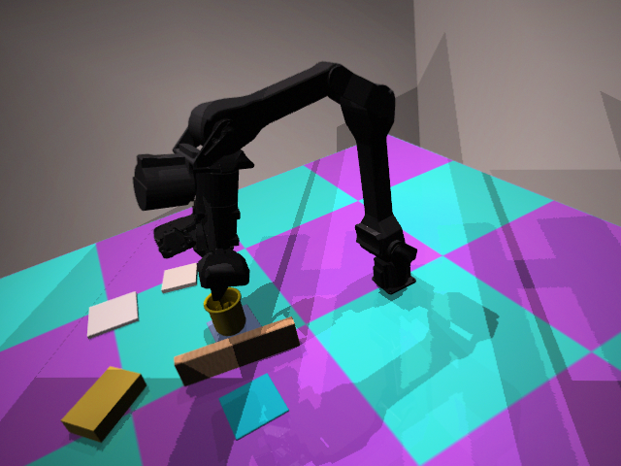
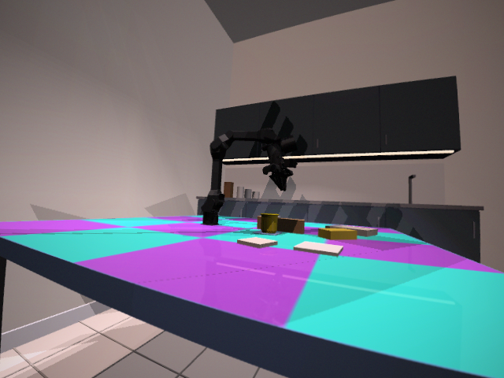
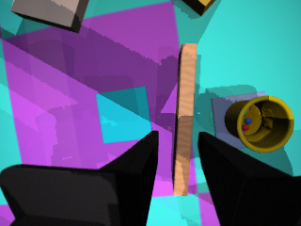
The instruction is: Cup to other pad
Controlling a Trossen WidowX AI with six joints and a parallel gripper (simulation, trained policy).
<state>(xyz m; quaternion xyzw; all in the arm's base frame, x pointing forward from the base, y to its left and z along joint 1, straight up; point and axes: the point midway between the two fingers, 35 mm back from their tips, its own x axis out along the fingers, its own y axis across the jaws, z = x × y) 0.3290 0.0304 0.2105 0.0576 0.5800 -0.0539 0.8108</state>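
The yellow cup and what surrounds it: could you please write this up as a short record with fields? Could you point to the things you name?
cup: yellow (image 1: 229, 320) (image 2: 269, 224) (image 3: 233, 123), upright on the grey-blue pad (image 1: 252, 315) (image 3: 221, 115)
contents: small marbles, including blue (image 3: 247, 121) and red (image 3: 245, 127)
gripper: (image 1: 216, 299) (image 2: 283, 189) (image 3: 179, 133) above the table, fingers part open, holding nothing
barrier: wooden block (image 1: 235, 349) (image 2: 291, 225) (image 3: 185, 108), between the pads
other pad: cyan (image 1: 254, 406) (image 3: 123, 115), no cup on it

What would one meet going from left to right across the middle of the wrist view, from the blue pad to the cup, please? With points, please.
Blue pad (image 1: 254, 406) (image 3: 124, 115), wooden barrier (image 1: 237, 350) (image 2: 291, 225) (image 3: 185, 104), cup (image 1: 228, 318) (image 2: 268, 224) (image 3: 284, 124).
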